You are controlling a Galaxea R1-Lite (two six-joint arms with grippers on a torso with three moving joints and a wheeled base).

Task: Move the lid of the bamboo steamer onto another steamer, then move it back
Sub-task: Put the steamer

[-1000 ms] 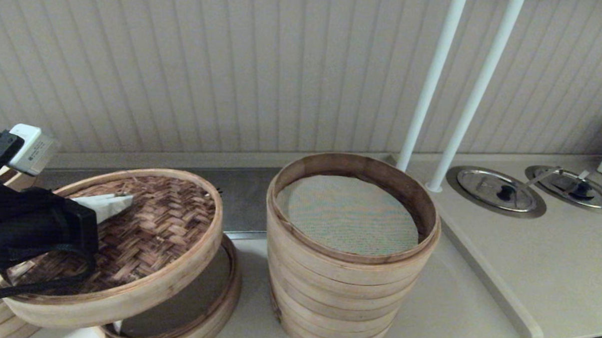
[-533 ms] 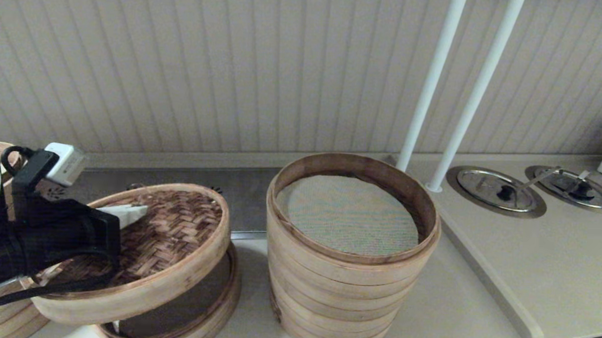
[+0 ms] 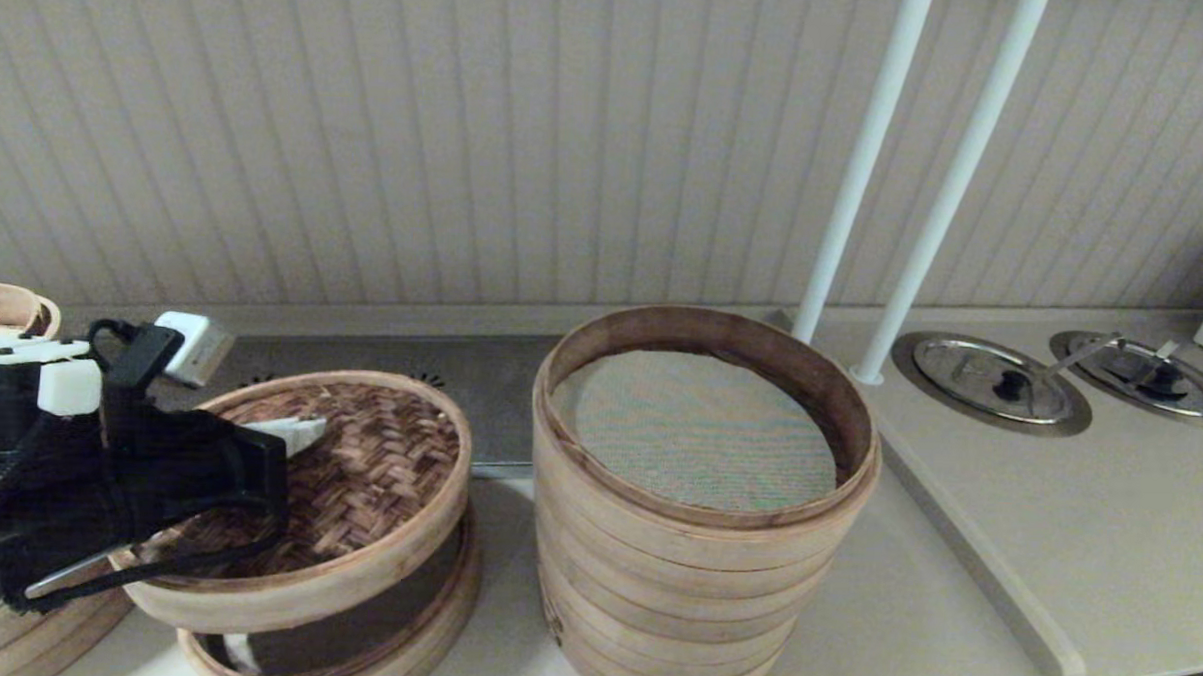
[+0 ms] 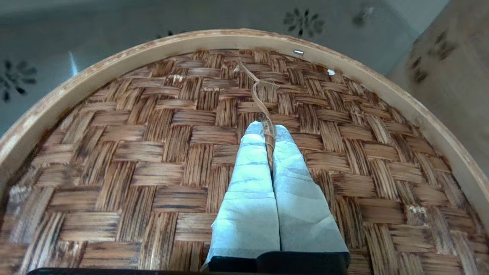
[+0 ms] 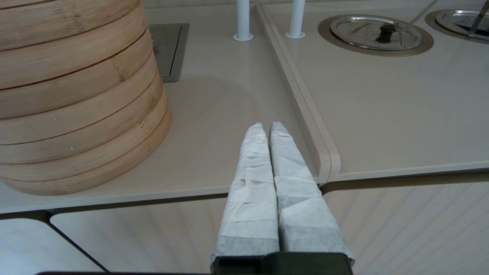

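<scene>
Your left gripper [image 3: 303,433] has its cloth-wrapped fingers pinched together on the small loop handle of the round bamboo steamer lid with the dark brown herringbone-woven top and pale hoop rim [image 3: 356,490]. In the head view the lid hangs tilted above a low bamboo tray [image 3: 411,642] on the pale counter [image 3: 951,630], just left of the tall stack of pale bamboo steamer rings with grey-green mesh liner [image 3: 697,481], and apart from it.

From the left wrist, you see both pads [image 4: 248,172] closed flat around the thin fibre loop [image 4: 263,103] at the weave's centre. Judge the lid light and stiff, but hung from one flimsy strand it may swing or tip, so carry it gently.

From the right wrist, your right gripper [image 5: 266,128] sits parked with fingers pressed together, empty, over the counter edge beside the stack's wall.
</scene>
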